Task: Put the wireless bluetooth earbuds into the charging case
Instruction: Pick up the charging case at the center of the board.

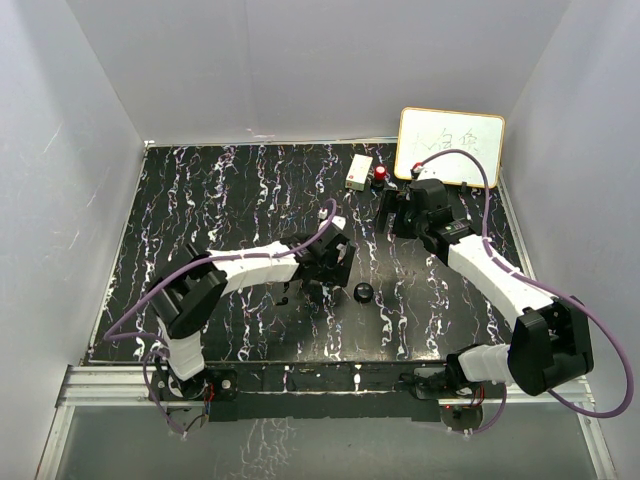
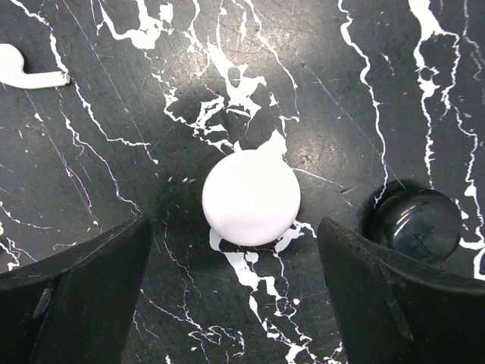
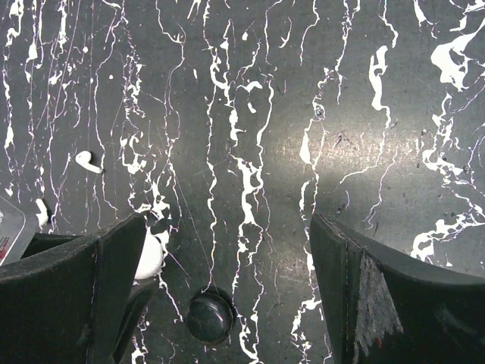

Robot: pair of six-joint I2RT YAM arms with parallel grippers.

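Near the middle of the black, white-veined marble worktop (image 1: pixel 220 190), the left hand (image 2: pixel 231 224) hung spread over a white round plastic puck (image 2: pixel 250 197), a small white stemmed earbud (image 2: pixel 30 70) lying well apart from it, while the right hand (image 3: pixel 227 220) gaped wide toward the far right corner.

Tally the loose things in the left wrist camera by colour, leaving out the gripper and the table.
White: 2, the white puck and the earbud
Black: 1, the black puck
Total: 3
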